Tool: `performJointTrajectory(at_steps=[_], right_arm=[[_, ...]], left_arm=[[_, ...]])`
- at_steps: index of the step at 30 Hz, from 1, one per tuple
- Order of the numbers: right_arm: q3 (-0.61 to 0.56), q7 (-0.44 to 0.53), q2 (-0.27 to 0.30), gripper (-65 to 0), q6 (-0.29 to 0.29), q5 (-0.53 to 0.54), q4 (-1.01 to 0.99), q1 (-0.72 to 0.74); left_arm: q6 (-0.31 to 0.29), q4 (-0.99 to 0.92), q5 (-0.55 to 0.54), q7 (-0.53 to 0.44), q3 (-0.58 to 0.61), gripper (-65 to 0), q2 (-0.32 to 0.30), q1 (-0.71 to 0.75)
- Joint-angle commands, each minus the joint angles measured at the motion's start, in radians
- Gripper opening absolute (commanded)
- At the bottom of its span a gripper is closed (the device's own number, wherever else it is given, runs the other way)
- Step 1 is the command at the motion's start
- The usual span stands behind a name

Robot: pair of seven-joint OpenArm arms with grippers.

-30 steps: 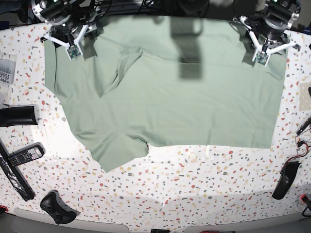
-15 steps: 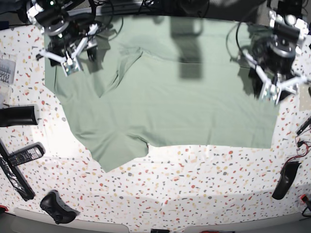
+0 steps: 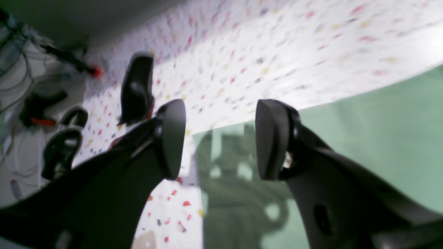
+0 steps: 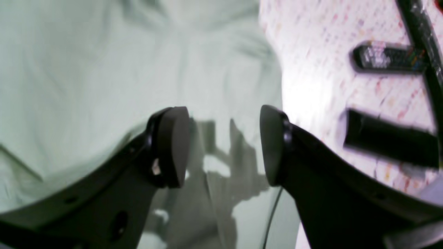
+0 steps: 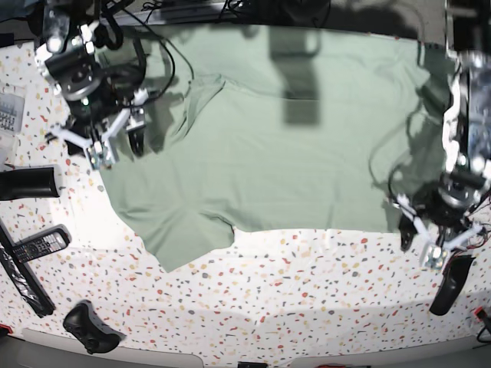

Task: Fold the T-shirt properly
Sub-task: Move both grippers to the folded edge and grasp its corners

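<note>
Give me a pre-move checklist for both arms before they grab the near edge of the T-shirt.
1. Left gripper open, nothing between its jaws: ok.
2. Right gripper open, nothing between its jaws: ok.
3. Left gripper over the T-shirt near corner: ok, the corner sits just under it.
4. Right gripper over the shirt's side edge: ok, cloth shows under its jaws.
5. Shirt lying flat: not ok, a fold runs near the collar.
6. Remote control and black case off the cloth: ok.
</note>
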Motion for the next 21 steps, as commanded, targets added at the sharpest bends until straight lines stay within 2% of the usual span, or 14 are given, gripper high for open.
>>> performJointTrajectory(at_steps=[1, 9, 12, 14, 16, 18, 21], right_arm=[[0.005, 0.027, 0.008, -33.4, -0.004, 0.023, 0.019, 0.019], [0.005, 0.025, 0.008, -33.4, -0.003, 0.153, 0.019, 0.056], [0.005, 0.025, 0.008, -33.4, -0.003, 0.153, 0.019, 0.057], [0.005, 0.016, 0.008, -33.4, -0.003, 0.153, 0.019, 0.057], [0.005, -0.002, 0.008, -33.4, -0.003, 0.153, 0.019, 0.057], [0.005, -0.017, 0.008, -33.4, -0.003, 0.153, 0.019, 0.057], [0.005, -0.022, 0.008, -33.4, -0.003, 0.153, 0.019, 0.057]], left_arm=[[-0.003, -0.054, -0.005, -0.031, -0.006, -35.4, -0.011, -0.065], [-0.096, -0.700, -0.005, -0.131, -0.006, -35.4, -0.011, -0.386], [-0.183, -0.929, -0.008, -0.251, -0.006, -35.4, -0.014, -0.467], [-0.255, -1.063, -0.048, -0.307, -0.006, -35.4, -0.017, -0.508], [-0.323, -1.172, -0.121, -0.338, -0.006, -35.4, -0.023, -0.539], [-0.367, -1.241, -0.180, -0.365, -0.006, -35.4, -0.029, -0.551], [-0.372, -1.283, -0.187, -0.388, -0.006, -35.4, -0.033, -0.549]])
